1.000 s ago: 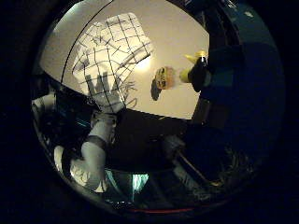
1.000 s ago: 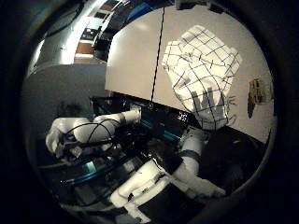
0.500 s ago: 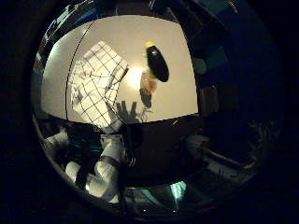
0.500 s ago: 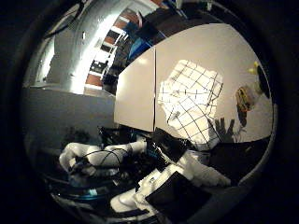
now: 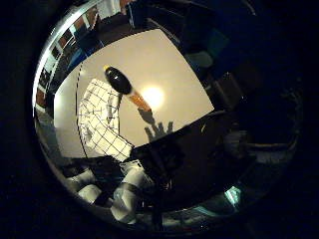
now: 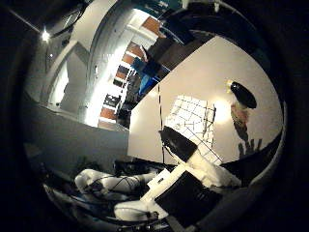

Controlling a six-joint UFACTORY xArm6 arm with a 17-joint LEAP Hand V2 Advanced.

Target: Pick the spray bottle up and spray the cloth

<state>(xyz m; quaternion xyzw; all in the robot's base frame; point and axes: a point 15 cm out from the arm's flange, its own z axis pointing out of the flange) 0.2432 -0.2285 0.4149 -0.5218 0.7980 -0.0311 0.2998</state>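
Note:
A white cloth [image 5: 102, 119] with a black grid lies crumpled on the pale table [image 5: 169, 64]. Just beside the cloth stands the spray bottle [image 5: 119, 82], with a black head, a yellow nozzle and an orange body. My hand [image 6: 193, 164] hovers well above both and touches neither. Its white and black fingers [image 5: 124, 191] reach out relaxed and hold nothing. On the table near the bottle's base, the hand's shadow [image 5: 158, 130] shows spread fingers.
A dark seam [image 6: 159, 116] runs across the table beside the cloth. Dark furniture and boxes [image 5: 224, 84] stand past the table's edge. Lit shelves and a pale wall [image 6: 116, 92] lie farther off in the room.
The whole picture has swung round and the table looks farther off, so the camera has moved. The bottle and cloth keep their places relative to each other. The fingers stay spread.

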